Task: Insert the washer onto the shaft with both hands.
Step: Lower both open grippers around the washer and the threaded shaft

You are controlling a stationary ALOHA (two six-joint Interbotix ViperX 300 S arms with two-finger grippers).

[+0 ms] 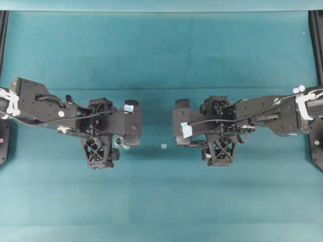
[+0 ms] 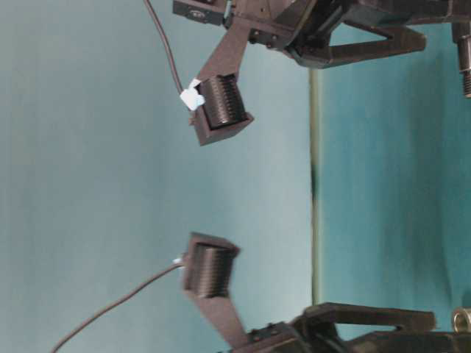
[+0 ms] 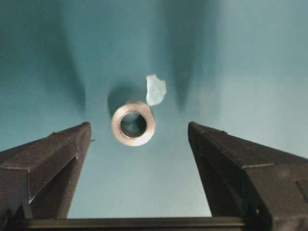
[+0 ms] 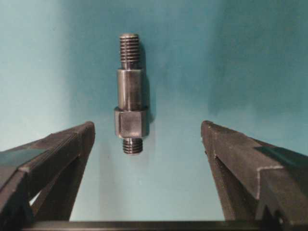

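Small thick silvery steel washer (image 3: 133,122) lies flat on teal table (image 1: 161,201), between splayed, empty left gripper (image 3: 139,137) fingers. Dark stepped threaded shaft (image 4: 130,94) lies between splayed, empty right gripper (image 4: 148,134) fingers. Both likely rigid, slick; pinch washer rim, shaft hex collar.

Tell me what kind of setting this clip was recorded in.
Probably a lab bench for two-arm robot assembly practice: a teal mat covers the tabletop, the left gripper and right gripper face each other, and only a washer and a shaft lie there.
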